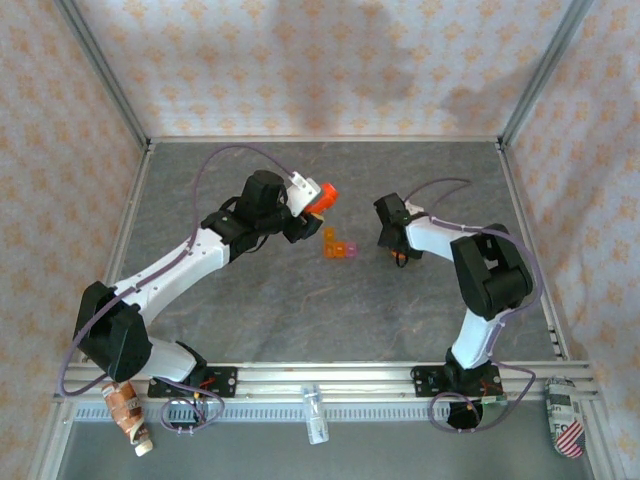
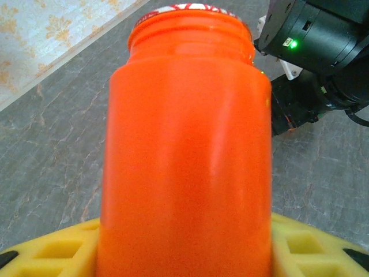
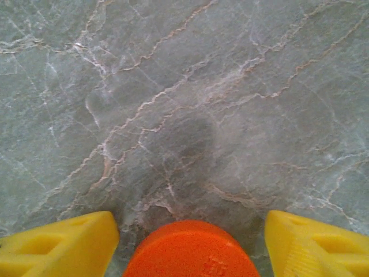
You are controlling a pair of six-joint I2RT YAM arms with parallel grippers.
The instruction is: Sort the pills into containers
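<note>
My left gripper [image 1: 306,203] is shut on an orange bottle [image 1: 321,197], held tilted above the table; its yellow fingers [image 2: 57,249] press both sides of the bottle [image 2: 184,150], whose cap is off. The containers [image 1: 338,244], a small orange-and-pink box, lie on the table just below and right of the bottle. My right gripper [image 1: 397,252] stands open low over the table, to the right of the box. An orange cap [image 3: 191,251] lies on the table between its yellow fingers [image 3: 63,242], with a gap on each side. The pills are hidden.
Grey marble table [image 1: 300,310] inside patterned walls with metal frame posts. My right arm's black wrist [image 2: 323,52] sits to the right of the bottle. Along the front rail lie a wrapped tube [image 1: 130,415], a clear vial [image 1: 315,415] and a flag-patterned item [image 1: 565,420].
</note>
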